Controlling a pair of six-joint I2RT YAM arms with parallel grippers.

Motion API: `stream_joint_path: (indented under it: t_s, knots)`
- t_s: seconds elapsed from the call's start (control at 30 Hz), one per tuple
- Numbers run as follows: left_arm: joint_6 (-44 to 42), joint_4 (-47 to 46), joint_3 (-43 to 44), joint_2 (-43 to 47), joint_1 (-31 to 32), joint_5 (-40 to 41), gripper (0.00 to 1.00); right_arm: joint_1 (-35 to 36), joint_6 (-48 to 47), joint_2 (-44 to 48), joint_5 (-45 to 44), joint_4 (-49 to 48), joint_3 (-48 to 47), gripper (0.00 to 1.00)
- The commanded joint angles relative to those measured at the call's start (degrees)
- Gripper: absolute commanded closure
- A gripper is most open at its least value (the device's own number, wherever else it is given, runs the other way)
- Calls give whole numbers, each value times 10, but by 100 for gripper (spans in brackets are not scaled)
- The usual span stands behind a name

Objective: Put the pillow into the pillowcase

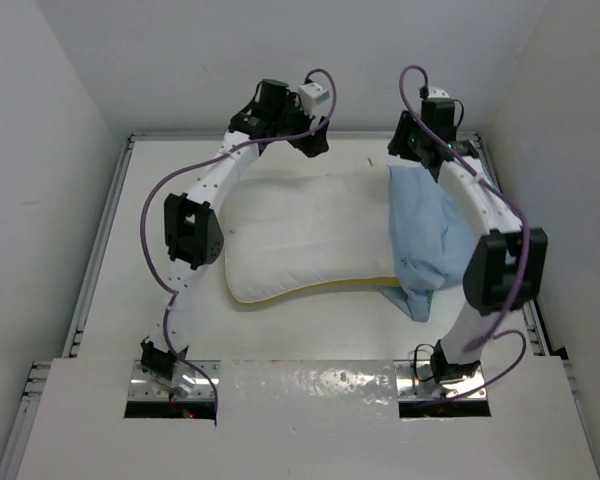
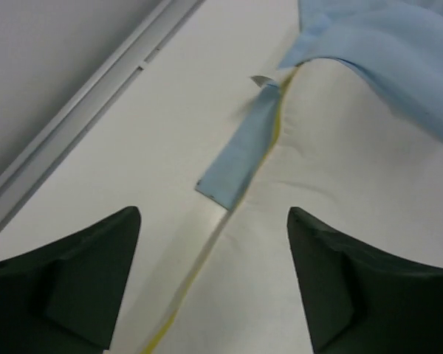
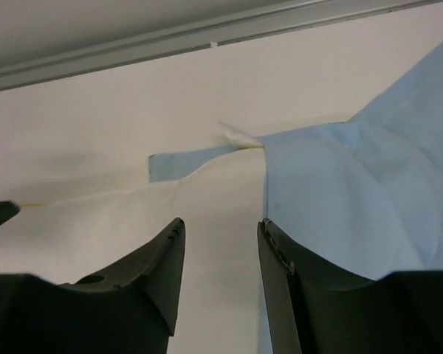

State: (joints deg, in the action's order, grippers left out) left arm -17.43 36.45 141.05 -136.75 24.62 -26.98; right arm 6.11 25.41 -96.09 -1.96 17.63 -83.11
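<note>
Pillow (image 1: 310, 235): lies flat on table (image 1: 130, 300), stretching from under the left gripper (image 2: 214, 212) across to under the right gripper (image 3: 220, 223). Most of it is bare white. Yellow band (image 1: 330, 285) shows along the edge farthest from both grippers.

Pillowcase (image 1: 420, 235): light blue side up. Covers only the end of the pillow below and beyond the right gripper, and is bunched at the corner farthest from that gripper. Its hem runs across the pillow top just ahead of the right gripper's fingers.

Left gripper: jaws wide apart, holding nothing. It hangs over the pillow's back edge, where pillow meets table.

Right gripper: jaws part open with a narrow gap. Nothing seen clamped; bare pillow shows in the gap, and blue cloth lies beside one finger.

Blue strip (image 2: 240, 158): pokes out from under the pillow edge, ahead of the left gripper and flat on the table. Probably the case's lower layer.

White tag (image 2: 262, 80): small, at the far end of that strip.

Progress, my reading: one end of the pillow looks entered into the case mouth, so early stage. Left to do: draw the case along the whole bare length and straighten the bunched corner.
</note>
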Motion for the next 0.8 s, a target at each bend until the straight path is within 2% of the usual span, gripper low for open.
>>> stream_joint_path:
  t_s: [0.0,0.07,0.13,0.2,0.3,0.37,0.4,0.5,0.6,0.63,0.67,0.7,0.77]
  knots:
    - [64,-114,-19,-36,-10,-47,19,-2,-30,-122,-21,57,-111,56]
    - [63,-128,-23,-57,-14,-48,10,-2,-28,-192,-17,81,-173,56]
    - [49,-134,-38,-75,-15,-43,4,-2,-20,-222,-17,94,-199,56]
    - [35,-128,-44,-89,-14,-52,3,-2,-19,-247,-17,86,-201,56]
    - [0,-85,-47,-113,-13,-109,2,-2,-21,-268,-24,81,-195,58]
    - [-49,-39,-55,-124,-8,-118,3,-2,-23,-276,-12,80,-191,60]
    - [-79,-24,-70,-125,-2,-112,5,-2,-25,-279,-9,78,-188,65]
    - [-112,21,-96,-114,-1,-122,23,-2,-20,-270,0,68,-170,71]
    - [-152,69,-107,-102,3,-148,39,-1,-27,-256,-3,65,-151,71]
    - [-163,84,-105,-101,5,-151,59,-2,-31,-244,-5,67,-145,71]
    - [-171,99,-103,-101,9,-153,70,-1,-36,-238,-8,70,-144,71]
    - [-180,125,-101,-101,10,-156,87,-2,-47,-231,-20,76,-140,71]
    - [-190,152,-101,-99,16,-166,97,-1,-59,-207,-33,81,-133,70]
